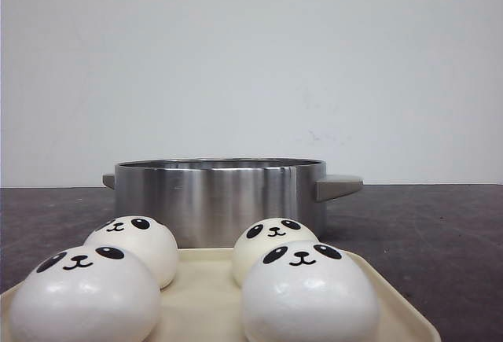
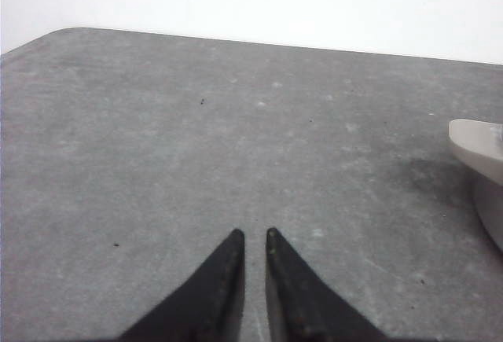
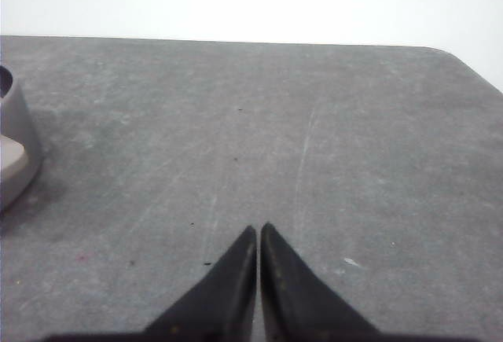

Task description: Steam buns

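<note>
Several white panda-face buns sit on a cream tray (image 1: 200, 299) at the front of the front view: a front left bun (image 1: 82, 295), a front right bun (image 1: 308, 293), a back left bun (image 1: 135, 244) and a back right bun (image 1: 271, 244). A steel pot (image 1: 216, 196) with grey handles stands just behind the tray. Neither gripper shows in the front view. My left gripper (image 2: 253, 233) hangs over bare table with its jaws nearly together and empty. My right gripper (image 3: 258, 228) is shut and empty over bare table.
One grey pot handle (image 2: 478, 147) shows at the edge of the left wrist view, and the other handle (image 3: 14, 157) at the edge of the right wrist view. The dark grey table (image 1: 440, 232) meets a white wall behind.
</note>
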Controlling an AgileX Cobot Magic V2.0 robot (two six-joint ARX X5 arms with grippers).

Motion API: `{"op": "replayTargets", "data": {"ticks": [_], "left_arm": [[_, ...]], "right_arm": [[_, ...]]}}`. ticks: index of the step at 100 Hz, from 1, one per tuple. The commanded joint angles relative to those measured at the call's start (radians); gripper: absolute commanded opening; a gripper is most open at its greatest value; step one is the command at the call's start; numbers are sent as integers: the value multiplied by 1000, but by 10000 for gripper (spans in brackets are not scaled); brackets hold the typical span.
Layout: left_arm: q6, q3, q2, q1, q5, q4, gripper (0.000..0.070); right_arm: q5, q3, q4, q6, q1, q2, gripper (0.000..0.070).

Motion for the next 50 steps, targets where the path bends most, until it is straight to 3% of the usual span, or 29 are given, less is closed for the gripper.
{"op": "replayTargets", "data": {"ticks": [1, 18, 42, 50], "left_arm": [[-6, -18, 0, 2, 1, -3, 3], [-6, -18, 0, 2, 2, -3, 3], [-7, -18, 0, 2, 1, -3, 3], [-53, -18, 0, 2, 3, 12, 3]], "right_arm": [[1, -4, 11, 3, 3, -1, 6], [-4, -3, 34, 24, 3, -1, 6], [-68, -3, 120, 266, 5, -1, 6], [-109, -3, 201, 344, 5, -1, 6]]}}
